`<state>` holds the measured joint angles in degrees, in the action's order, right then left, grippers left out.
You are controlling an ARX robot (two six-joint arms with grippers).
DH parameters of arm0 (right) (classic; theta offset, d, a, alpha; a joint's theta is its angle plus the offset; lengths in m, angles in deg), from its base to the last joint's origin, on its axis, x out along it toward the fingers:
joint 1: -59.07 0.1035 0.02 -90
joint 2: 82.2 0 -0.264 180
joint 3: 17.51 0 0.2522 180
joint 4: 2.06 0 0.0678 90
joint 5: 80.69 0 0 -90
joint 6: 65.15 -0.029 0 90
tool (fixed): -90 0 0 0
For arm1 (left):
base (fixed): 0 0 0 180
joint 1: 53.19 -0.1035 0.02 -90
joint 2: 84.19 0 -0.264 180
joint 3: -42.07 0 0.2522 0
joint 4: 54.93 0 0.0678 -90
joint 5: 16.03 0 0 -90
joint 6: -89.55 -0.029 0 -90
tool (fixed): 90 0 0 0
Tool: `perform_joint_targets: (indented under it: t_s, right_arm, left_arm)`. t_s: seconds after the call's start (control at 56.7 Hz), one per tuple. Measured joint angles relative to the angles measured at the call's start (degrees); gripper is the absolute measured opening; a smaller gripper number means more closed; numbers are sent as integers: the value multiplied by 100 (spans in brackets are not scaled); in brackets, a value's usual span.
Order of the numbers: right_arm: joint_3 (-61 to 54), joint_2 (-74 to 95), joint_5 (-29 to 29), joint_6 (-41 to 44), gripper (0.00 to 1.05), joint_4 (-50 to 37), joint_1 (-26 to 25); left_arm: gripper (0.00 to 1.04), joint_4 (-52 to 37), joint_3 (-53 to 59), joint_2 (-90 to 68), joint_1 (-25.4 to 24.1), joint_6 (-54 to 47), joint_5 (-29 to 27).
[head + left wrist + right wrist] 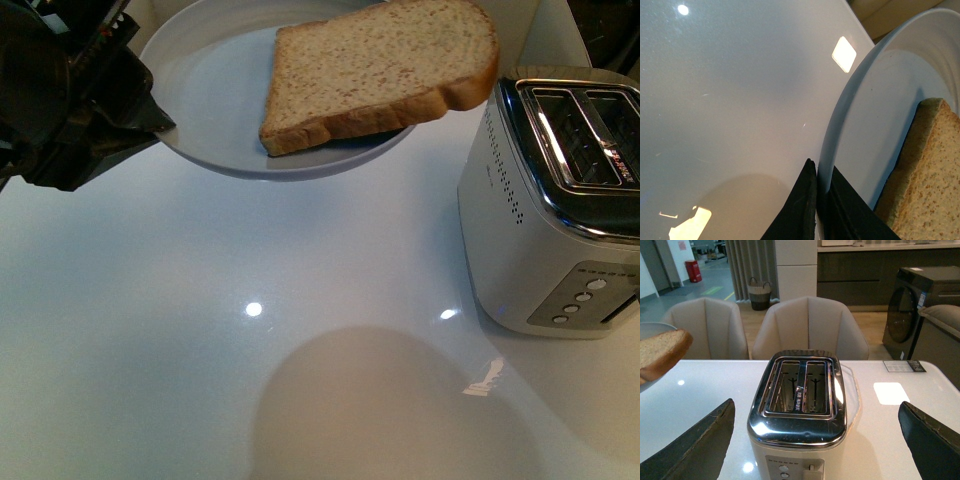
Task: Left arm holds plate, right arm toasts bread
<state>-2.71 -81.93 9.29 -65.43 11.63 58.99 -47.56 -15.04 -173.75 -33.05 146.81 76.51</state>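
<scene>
Above table (150, 300), left arm (160, 125) jaws clamped on plate (205, 85) rim, right arm (812, 440) jaws spread wide

A kitchen-dining room with the look of a furnished showroom: a chrome-topped toaster (797, 410) stands on a glossy white bench (875, 440). Beyond it are beige upholstered chairs (810, 327), dark cabinets (855, 277), a black front-loading washer (912, 310) and a woven basket (760, 292).
</scene>
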Motion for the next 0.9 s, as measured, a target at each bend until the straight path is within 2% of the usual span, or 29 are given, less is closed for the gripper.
perform_joint_targets:
  t_s: [0.194,0.758,0.794,0.847,0.899]
  right_arm:
    - [0,0,0,0,96,0,0]
    - [0,0,0,0,96,0,0]
    - [157,199,264,-155,96,442,-48]
    - [774,1126,595,-562,96,1904,-31]
    - [1003,1652,769,-951,96,2546,42]
  left_arm:
    - [3,17,-85,0,271,109,87]
    - [3,17,-149,0,280,114,90]
    - [3,17,-149,0,280,114,90]
    - [3,17,-149,0,280,114,83]
    - [3,17,-153,0,295,114,96]
